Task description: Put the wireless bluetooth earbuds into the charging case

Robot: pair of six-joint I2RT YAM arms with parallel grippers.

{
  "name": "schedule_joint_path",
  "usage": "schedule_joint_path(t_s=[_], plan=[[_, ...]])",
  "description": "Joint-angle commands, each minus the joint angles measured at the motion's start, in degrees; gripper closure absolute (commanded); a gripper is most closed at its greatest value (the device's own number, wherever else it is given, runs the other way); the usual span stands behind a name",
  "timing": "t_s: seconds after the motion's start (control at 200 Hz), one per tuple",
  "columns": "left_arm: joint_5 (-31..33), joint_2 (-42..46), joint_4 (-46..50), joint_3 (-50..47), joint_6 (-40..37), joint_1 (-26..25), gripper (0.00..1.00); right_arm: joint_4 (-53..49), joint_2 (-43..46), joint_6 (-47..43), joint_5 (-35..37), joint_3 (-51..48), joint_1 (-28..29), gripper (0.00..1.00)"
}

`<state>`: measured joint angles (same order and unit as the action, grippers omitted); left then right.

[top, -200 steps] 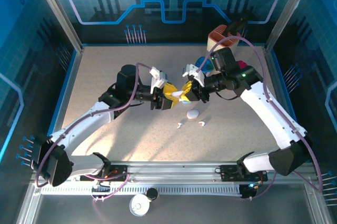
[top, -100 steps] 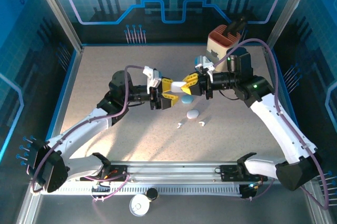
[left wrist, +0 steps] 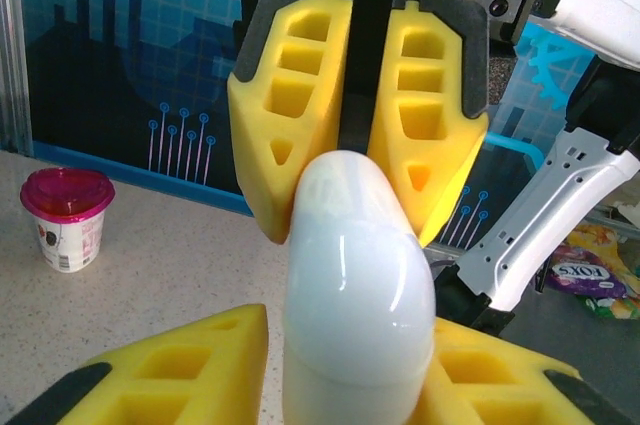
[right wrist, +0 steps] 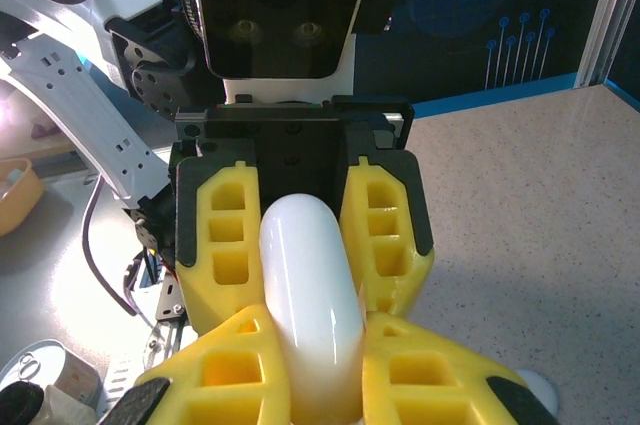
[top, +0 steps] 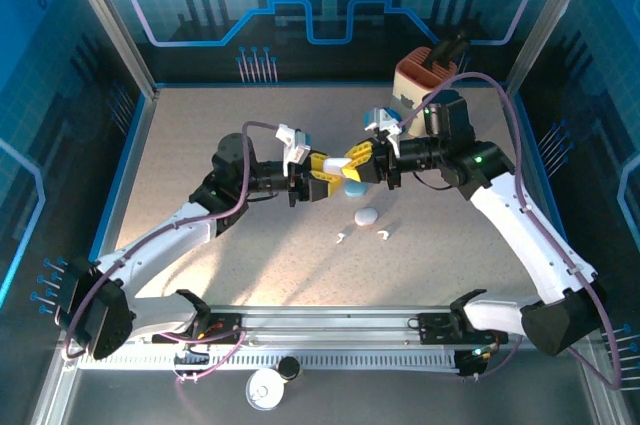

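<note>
A white pebble-shaped charging case (top: 347,167) hangs in mid-air above the table's middle, held from both ends. My left gripper (top: 331,168) comes in from the left and is shut on the case (left wrist: 355,275). My right gripper (top: 363,161) faces it from the right, shut on the same case (right wrist: 305,285). The case's lid looks closed. Two tiny white earbuds (top: 341,238) (top: 383,233) lie on the table below. A second white case (top: 367,216) and a pale blue one (top: 357,189) rest under the grippers.
A brown-and-white object (top: 420,75) stands at the back right corner. A pink-lidded cup (left wrist: 66,215) sits by the far wall. A candy packet (left wrist: 590,270) lies beyond the table edge. A round tin (top: 268,390) sits by the front rail.
Both arms swung up and levelled out facing each other. The left jaws have narrowed onto the case that the right gripper keeps holding.
</note>
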<state>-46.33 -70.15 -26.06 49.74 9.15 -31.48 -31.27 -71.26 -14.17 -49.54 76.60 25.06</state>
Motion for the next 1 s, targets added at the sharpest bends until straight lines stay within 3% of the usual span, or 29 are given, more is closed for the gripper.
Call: schedule_joint_path(t_s=[0.0, 0.185, 0.29, 0.51, 0.65, 0.865, 0.995], plan=[[-0.2, -0.6, -1.2, 1.6, 0.3, -0.5, 0.73, -1.6, -0.4, -1.5, -0.2, 2.3, 0.7, 0.99], [-0.6, -0.9, -0.8, 1.5, -0.5, -0.5, 0.85, -3.5, -0.5, -1.9, 2.3, 3.0, 0.9, 0.96], [-1.0, -0.7, -1.0, 0.6, -3.6, -0.7, 0.86, -0.8, -0.3, 1.8, 7.1, 2.7, 0.8, 0.69], [-0.8, -0.4, 0.8, -1.1, -11.8, -1.1, 0.82, 1.2, -1.7, 10.4, 13.8, 4.2, -0.6, 0.45], [-1.0, -0.3, -0.1, -3.3, -16.2, -1.3, 0.82, 3.3, -1.8, 16.3, 14.1, 4.0, -2.5, 0.39], [3.3, 0.6, -5.7, -8.1, -16.8, -1.1, 0.85, 8.6, 2.3, 26.4, 13.1, -1.1, -5.9, 0.33], [3.5, 0.7, -7.2, -9.9, -16.4, -1.2, 0.85, 3.4, 5.0, 30.8, 21.8, -4.7, -7.8, 0.32]])
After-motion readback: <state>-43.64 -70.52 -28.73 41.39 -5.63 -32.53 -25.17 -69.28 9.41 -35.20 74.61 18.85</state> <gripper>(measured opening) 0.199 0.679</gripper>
